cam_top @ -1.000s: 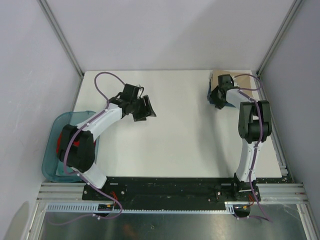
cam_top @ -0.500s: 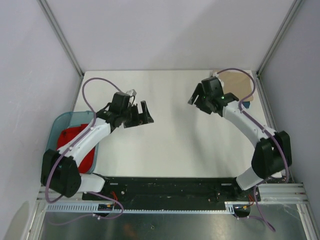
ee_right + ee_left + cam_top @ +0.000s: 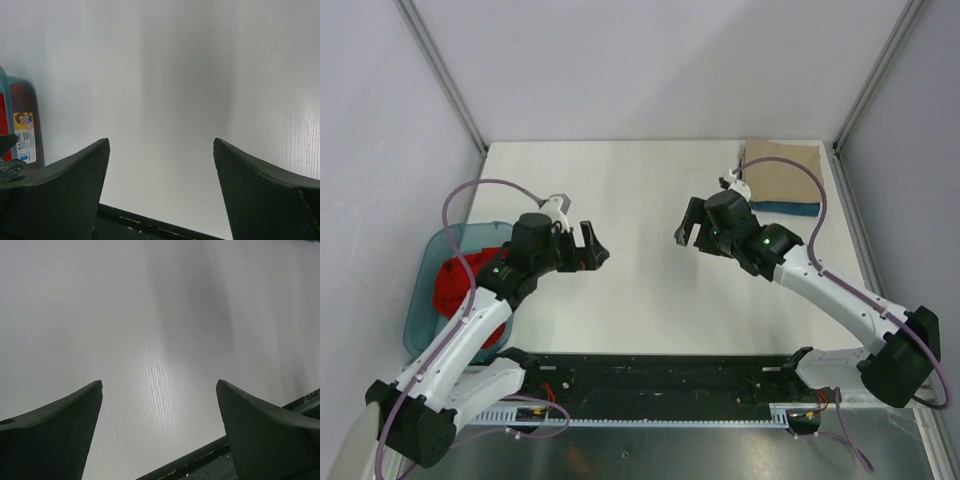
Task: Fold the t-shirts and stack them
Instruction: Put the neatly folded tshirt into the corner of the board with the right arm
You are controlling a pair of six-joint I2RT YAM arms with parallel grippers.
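While right gripper (image 3: 688,232) gapes, tan shirt (image 3: 782,168) (seemingly folded) lies beyond it.

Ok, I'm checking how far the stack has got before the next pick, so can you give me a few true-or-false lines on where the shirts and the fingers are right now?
1. The tan t-shirt lies folded on top of the dark teal-blue t-shirt at the table's far right corner. True.
2. The red t-shirt is spread flat in the middle of the table. False: it sits bunched in the teal bin at the left edge.
3. The left gripper has its fingers open and holds nothing. True.
4. The right gripper is clamped on the tan t-shirt. False: its fingers are open and empty over the bare table.
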